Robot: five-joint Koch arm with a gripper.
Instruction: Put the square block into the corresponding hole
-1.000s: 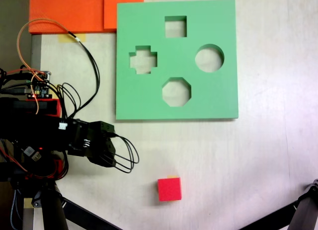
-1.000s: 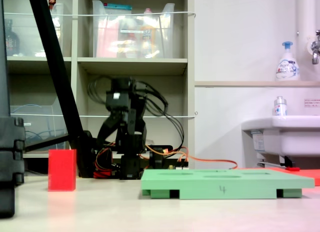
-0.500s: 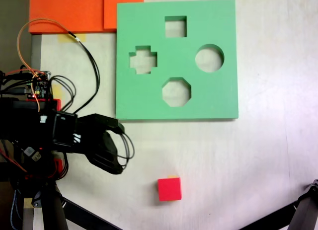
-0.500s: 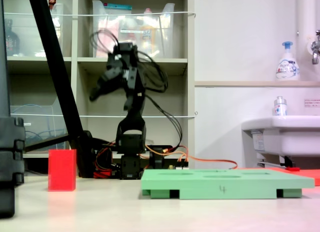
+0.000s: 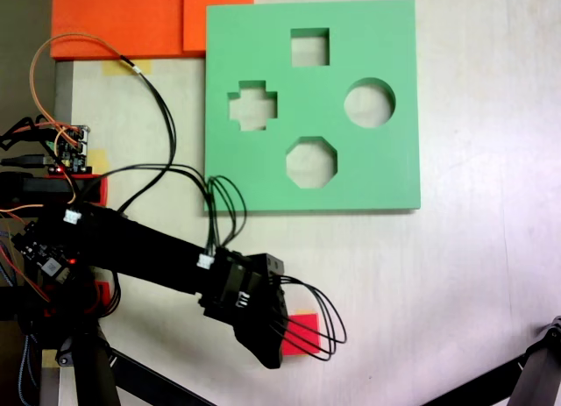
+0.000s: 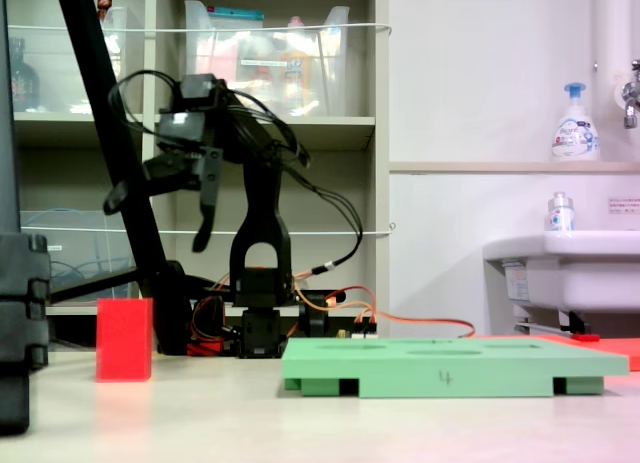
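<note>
The square block is a small red cube on the table below the green board, partly covered by the arm. In the other fixed view the square block stands alone at the left. The corresponding hole is the square cutout near the board's top edge. My gripper hangs over the block's left part. The side-on fixed view shows the gripper well above the block, open, with one finger pointing left and the other hanging down.
The board also has a cross cutout, a round cutout and an octagonal cutout. Orange foam sheets lie at the top left. Black tripod legs cross the lower corners. A shelf and a sink stand behind.
The arm has swung out from its folded pose by the base, lifted, and reached down-right across the table until the gripper is over the red block. Block and board have not moved.
</note>
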